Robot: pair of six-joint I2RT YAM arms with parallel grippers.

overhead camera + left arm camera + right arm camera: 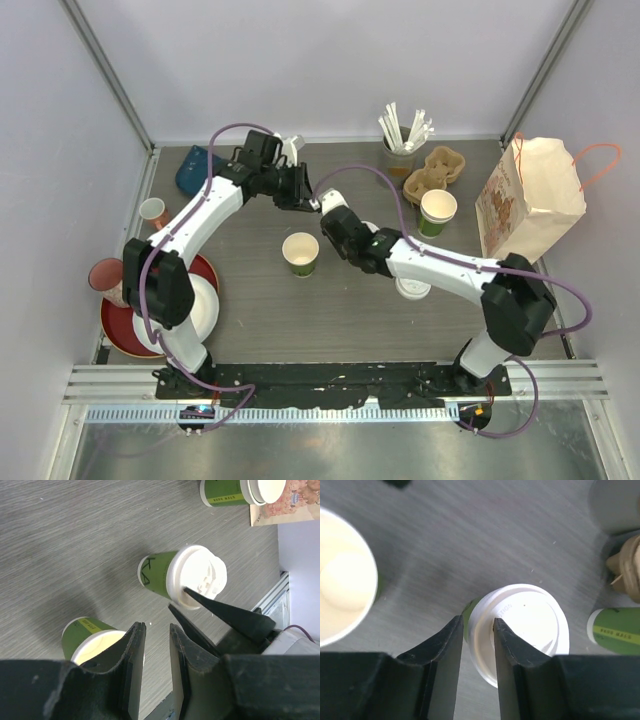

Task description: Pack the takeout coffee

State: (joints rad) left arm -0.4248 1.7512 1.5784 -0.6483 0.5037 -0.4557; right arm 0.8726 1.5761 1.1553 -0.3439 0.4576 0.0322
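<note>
A green coffee cup with a white lid (pixel 165 575) stands mid-table; in the top view only a bit of its lid (pixel 318 203) shows under the grippers. My right gripper (pixel 478 625) is over it, one finger on top of the lid (pixel 530 620) and one outside, closing on the lid's rim; it also shows in the left wrist view (pixel 177 597). My left gripper (pixel 157 630) hovers just beside it (pixel 300 192), jaws narrowly apart and empty. An open green cup (pixel 300 252) stands near. A second open cup (pixel 437 210), a pulp cup carrier (pixel 435 168) and a paper bag (pixel 530 195) are at the right.
A cup of stirrers and straws (pixel 400 140) stands at the back. A white lid (pixel 412 288) lies beside the right forearm. Red and white dishes (pixel 140 310), two small cups (pixel 152 212) and a blue object (pixel 195 165) are at the left.
</note>
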